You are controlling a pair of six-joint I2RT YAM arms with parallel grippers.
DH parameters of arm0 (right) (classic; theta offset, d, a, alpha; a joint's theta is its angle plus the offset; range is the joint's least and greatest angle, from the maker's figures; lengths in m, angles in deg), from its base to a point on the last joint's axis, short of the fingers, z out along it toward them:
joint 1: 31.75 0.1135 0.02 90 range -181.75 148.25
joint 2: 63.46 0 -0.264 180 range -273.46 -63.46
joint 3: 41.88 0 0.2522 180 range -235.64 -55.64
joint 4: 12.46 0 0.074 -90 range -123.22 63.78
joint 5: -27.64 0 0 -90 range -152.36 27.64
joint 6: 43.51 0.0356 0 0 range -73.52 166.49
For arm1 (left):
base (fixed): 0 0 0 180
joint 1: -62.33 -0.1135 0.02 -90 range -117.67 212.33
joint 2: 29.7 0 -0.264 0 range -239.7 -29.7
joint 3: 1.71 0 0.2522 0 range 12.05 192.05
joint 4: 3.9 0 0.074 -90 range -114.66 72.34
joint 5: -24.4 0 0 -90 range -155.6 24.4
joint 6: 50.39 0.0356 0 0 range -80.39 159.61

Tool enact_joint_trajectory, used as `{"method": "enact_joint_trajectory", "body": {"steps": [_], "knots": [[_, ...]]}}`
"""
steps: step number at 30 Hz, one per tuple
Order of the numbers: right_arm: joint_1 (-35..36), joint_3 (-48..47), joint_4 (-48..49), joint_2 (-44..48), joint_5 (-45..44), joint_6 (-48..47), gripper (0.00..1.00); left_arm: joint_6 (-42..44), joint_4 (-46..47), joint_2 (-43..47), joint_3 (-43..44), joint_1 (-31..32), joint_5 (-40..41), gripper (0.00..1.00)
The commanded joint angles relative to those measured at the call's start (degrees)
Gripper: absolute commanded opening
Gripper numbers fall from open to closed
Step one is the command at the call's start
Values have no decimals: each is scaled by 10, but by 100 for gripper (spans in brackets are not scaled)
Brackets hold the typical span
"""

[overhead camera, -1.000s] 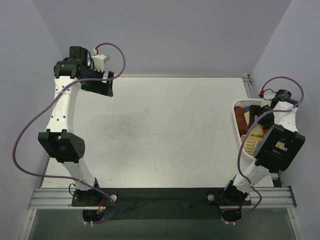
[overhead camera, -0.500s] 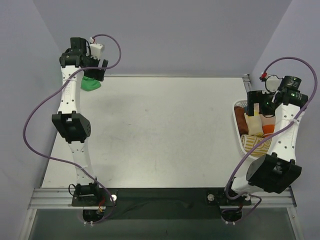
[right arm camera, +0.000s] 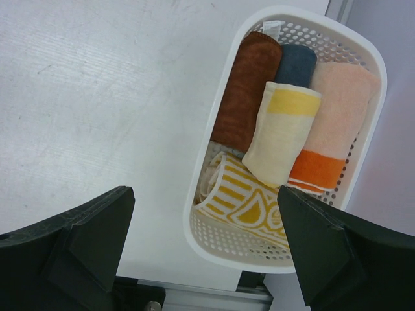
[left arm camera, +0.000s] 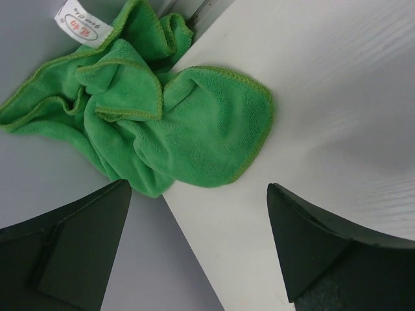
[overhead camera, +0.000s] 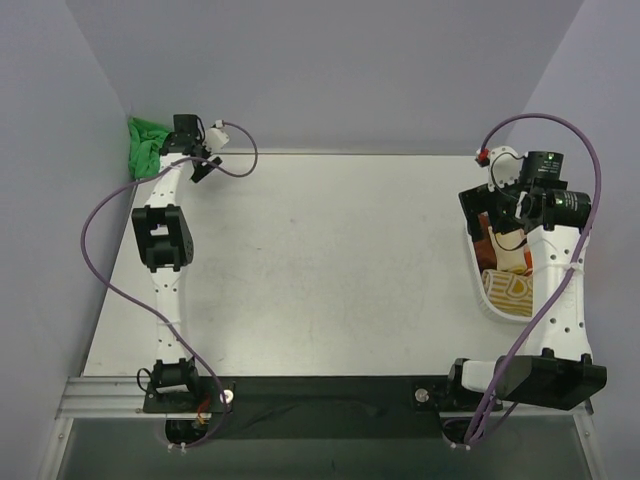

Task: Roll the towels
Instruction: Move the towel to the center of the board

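We see a plain white counter [overhead camera: 320, 260] closed in by pale grey-lilac walls [overhead camera: 330, 70] at the back and on both sides. The green towel [left arm camera: 162, 123] lies crumpled in the far left corner. One rounded flap is flat on the counter, and the rest seems to spill past the edge against the wall, though we cannot be sure from this angle. Its white tag [left arm camera: 78, 24] faces up at the far end. The left claw [left arm camera: 198, 194] hangs just short of the towel with its fingers spread wide, holding and touching nothing. The right claw [right arm camera: 204, 194] is spread just as wide and empty, poised above the left rim of the white plastic basket [right arm camera: 303, 13] at the counter's right edge. Only the right wrist view lets us read the basket's contents. The pale yellow towel [right arm camera: 279, 139] lies rolled on top between a brown roll [right arm camera: 246, 91] and a peach-and-orange roll [right arm camera: 334, 116], with a dark blue roll [right arm camera: 295, 65] behind it and a yellow-patterned roll [right arm camera: 243, 194] in front. In the top view the right arm covers most of this, and the towel's tag does not show there.
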Motion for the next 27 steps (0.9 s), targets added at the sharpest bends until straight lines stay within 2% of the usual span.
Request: {"method": "enact_joint_trajectory", "body": {"steps": [1, 7, 12, 17, 19, 20, 21, 22, 24, 26, 27], "knots": [[4, -25, -21, -9, -42, 16, 100, 101, 79, -17, 0, -18, -4, 97], [4, -25, -27, -28, -74, -10, 100, 174, 82, -78, 17, -35, -24, 96], [4, -22, -27, -55, -115, -57, 100, 216, 133, -138, 44, -44, -24, 95], [8, -43, -27, -73, -128, -47, 100, 284, 192, -194, 71, -58, -24, 95], [11, -41, -29, -75, -132, -45, 100, 305, 203, -213, 78, -60, -27, 84], [12, -40, -30, -75, -134, -44, 100, 309, 210, -217, 78, -61, -28, 74], [13, -39, -29, -76, -134, -42, 99, 309, 213, -218, 78, -59, -29, 48], [14, -36, -30, -77, -134, -36, 99, 309, 213, -217, 70, -57, -32, 37], [18, -33, -30, -76, -134, -31, 96, 311, 217, -197, 43, -47, -24, 0], [25, -23, -30, -74, -130, -30, 95, 299, 218, -166, -18, -36, -19, 0], [27, -22, -30, -73, -127, -31, 94, 273, 214, -121, -42, -25, -24, 0]]}}
